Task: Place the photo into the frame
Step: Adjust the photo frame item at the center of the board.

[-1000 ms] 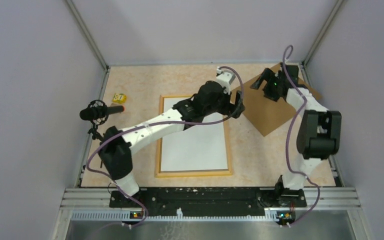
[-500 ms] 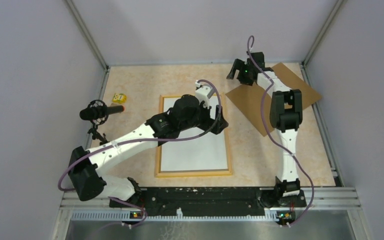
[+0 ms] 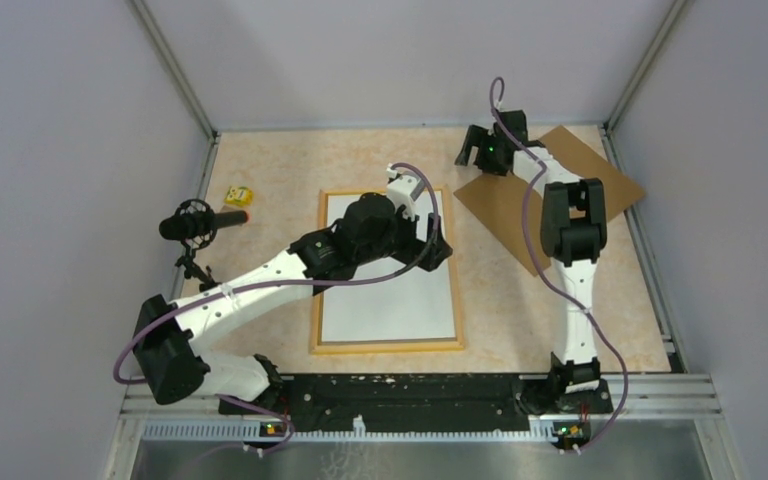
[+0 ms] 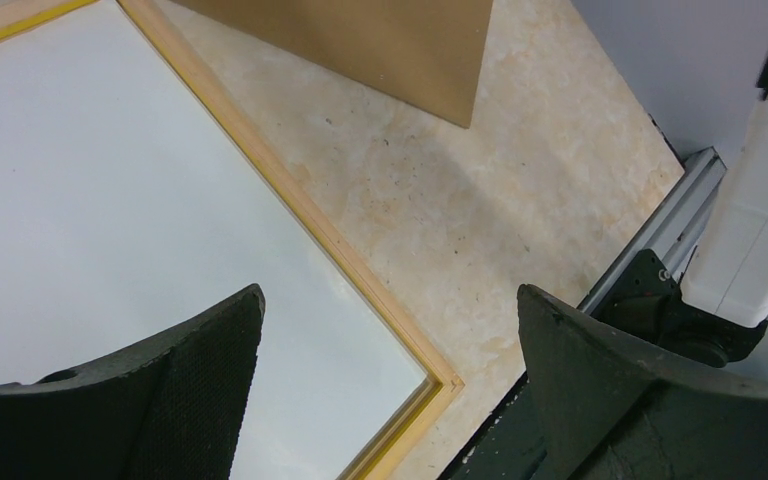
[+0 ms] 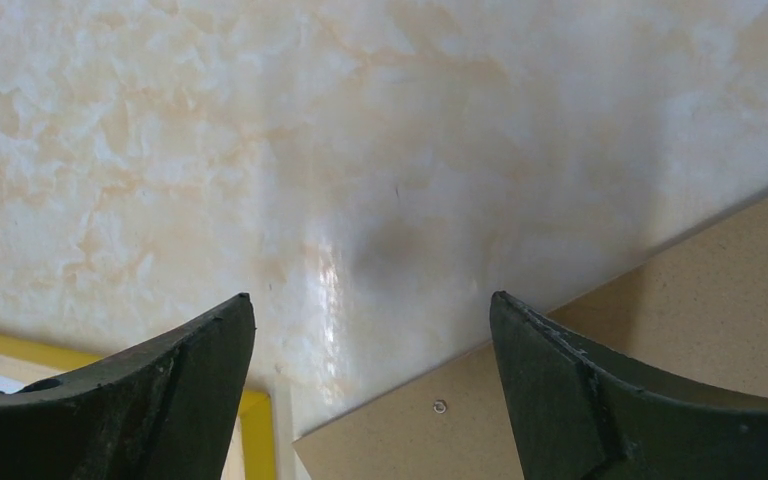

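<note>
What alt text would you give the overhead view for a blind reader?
From above, a yellow-bordered frame lies on a table with the photo inside, white side up. The left gripper hangs open over the frame's right edge; the right gripper, open, hovers by a corner of the brown board.

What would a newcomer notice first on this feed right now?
The big yellow-bordered frame lies at table centre, with the photo white side up inside it. The left gripper hangs open over the frame's right edge. A brown backing board lies askew at the far right corner, with the right gripper open above its left corner.
</note>
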Motion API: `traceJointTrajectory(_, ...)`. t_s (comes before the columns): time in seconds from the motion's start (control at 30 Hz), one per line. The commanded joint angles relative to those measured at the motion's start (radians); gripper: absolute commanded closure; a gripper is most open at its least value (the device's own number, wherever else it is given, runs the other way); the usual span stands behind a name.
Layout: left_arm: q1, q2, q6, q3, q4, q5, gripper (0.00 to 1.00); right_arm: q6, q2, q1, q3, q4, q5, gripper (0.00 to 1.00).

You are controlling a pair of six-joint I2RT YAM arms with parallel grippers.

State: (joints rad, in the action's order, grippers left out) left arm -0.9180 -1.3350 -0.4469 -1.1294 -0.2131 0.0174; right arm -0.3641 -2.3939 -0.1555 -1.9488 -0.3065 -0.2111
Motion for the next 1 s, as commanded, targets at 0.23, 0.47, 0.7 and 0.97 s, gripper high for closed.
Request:
traceJointTrajectory(0.23, -0.002, -0.018, 0.025, -0.012, 0.083, -0.086, 0.02, -0.123, 0.471, -0.038, 0.691, 0.101, -0.117, 0.15)
traceJointTrajectory(0.47, -0.001, -0.116, -0.008, -0.012, 0.204, -0.089, 0.02, -0.043, 0.865, -0.039, 0.767, -0.119, 0.058, 0.10)
traceJointTrajectory(0.7, -0.002, -0.346, -0.051, -0.091, 0.313, 0.059, 0.02, -0.076, 1.197, 0.125, 0.976, -0.223, 0.384, 0.03)
traceJointTrajectory(0.97, -0.012, -0.684, 0.051, -0.376, 0.228, 0.077, 0.02, -0.186, 1.382, 0.571, 1.269, -0.160, 0.344, 0.01)
